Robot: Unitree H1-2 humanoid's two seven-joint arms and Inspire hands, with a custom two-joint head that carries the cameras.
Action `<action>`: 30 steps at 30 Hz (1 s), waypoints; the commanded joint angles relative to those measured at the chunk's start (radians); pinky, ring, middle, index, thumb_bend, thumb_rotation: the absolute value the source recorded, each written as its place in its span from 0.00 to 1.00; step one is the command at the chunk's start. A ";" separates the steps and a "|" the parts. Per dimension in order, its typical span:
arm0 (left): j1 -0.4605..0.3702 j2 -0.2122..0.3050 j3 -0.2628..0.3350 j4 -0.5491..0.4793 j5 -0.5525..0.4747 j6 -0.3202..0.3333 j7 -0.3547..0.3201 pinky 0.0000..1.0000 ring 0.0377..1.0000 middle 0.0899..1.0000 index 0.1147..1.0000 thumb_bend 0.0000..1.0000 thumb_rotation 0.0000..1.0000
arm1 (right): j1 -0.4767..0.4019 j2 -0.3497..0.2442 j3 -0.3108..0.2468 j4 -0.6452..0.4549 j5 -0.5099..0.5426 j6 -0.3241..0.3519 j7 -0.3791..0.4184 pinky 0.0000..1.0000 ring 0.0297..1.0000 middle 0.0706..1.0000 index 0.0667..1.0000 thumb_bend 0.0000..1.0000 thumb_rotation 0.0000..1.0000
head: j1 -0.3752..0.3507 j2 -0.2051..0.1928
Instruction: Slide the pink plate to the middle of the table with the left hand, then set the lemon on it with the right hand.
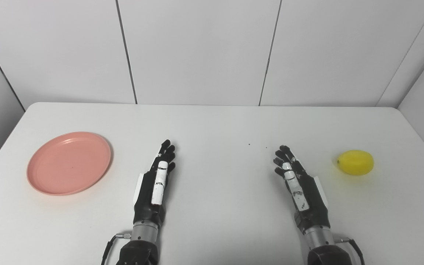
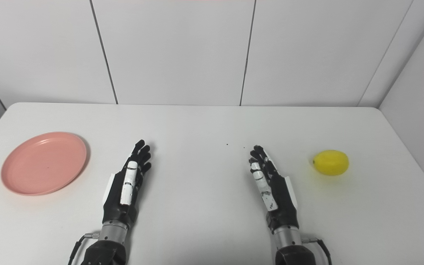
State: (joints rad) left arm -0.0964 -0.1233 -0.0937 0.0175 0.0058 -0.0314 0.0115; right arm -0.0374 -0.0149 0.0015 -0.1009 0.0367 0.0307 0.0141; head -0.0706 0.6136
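Both fingers (image 1: 166,151) clear of plate (image 1: 69,162), lemon (image 1: 355,162).

Round pink plastic plate (image 1: 69,162): smooth, low sheen. Yellow lemon (image 1: 355,162): glossy skin, looks plastic. White worktop (image 1: 219,125): smooth, matt. Black hands, left hand (image 1: 155,186) and right hand (image 1: 300,187): matt plastic shells, bare metal wrist cuffs.

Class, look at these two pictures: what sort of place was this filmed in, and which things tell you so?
Probably a robot test bench or lab booth. A bare white table sits enclosed by plain white panel walls, and it holds only staged props: a pink plate and a lemon, with each robot hand open.
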 commanded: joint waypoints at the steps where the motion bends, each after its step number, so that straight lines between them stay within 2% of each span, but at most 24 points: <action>1: -0.020 -0.007 -0.001 -0.012 -0.013 -0.037 -0.011 0.96 0.96 0.95 0.92 0.37 1.00 | -0.028 0.005 -0.010 -0.016 0.005 -0.062 -0.006 0.90 0.90 0.91 0.90 0.55 0.81 | 0.002 -0.005; 7: -0.017 -0.003 -0.008 -0.007 0.005 -0.025 -0.008 0.94 0.94 0.93 0.90 0.39 1.00 | -0.027 0.003 -0.008 -0.012 -0.002 -0.070 -0.003 0.94 0.93 0.93 0.93 0.54 0.83 | 0.008 -0.021; 12: -0.006 -0.009 -0.011 -0.019 -0.008 -0.008 -0.013 0.95 0.94 0.93 0.91 0.40 1.00 | -0.021 0.008 -0.009 -0.011 -0.007 -0.086 -0.008 0.93 0.93 0.93 0.93 0.53 0.82 | 0.009 -0.033; 19: 0.001 -0.010 -0.014 -0.029 -0.018 0.005 -0.027 0.99 0.96 0.95 0.93 0.41 1.00 | -0.018 0.009 -0.014 -0.017 0.016 -0.082 0.001 0.95 0.94 0.94 0.93 0.53 0.80 | 0.011 -0.028; 26: 0.003 -0.012 -0.015 -0.030 -0.012 0.005 -0.028 0.99 0.96 0.95 0.93 0.41 1.00 | -0.017 0.002 -0.008 -0.017 -0.010 -0.087 -0.008 0.92 0.92 0.93 0.93 0.53 0.83 | 0.007 -0.027; 30: 0.001 -0.013 -0.014 -0.022 -0.008 -0.008 -0.025 0.98 0.96 0.94 0.93 0.40 1.00 | -0.016 0.004 -0.011 -0.022 0.010 -0.075 0.003 0.94 0.93 0.94 0.93 0.52 0.83 | 0.008 -0.027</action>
State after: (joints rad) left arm -0.0910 -0.1230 -0.1004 0.0127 0.0046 -0.0200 -0.0087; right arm -0.0393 -0.0098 -0.0061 -0.0904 0.0362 0.0023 0.0097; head -0.0629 0.5860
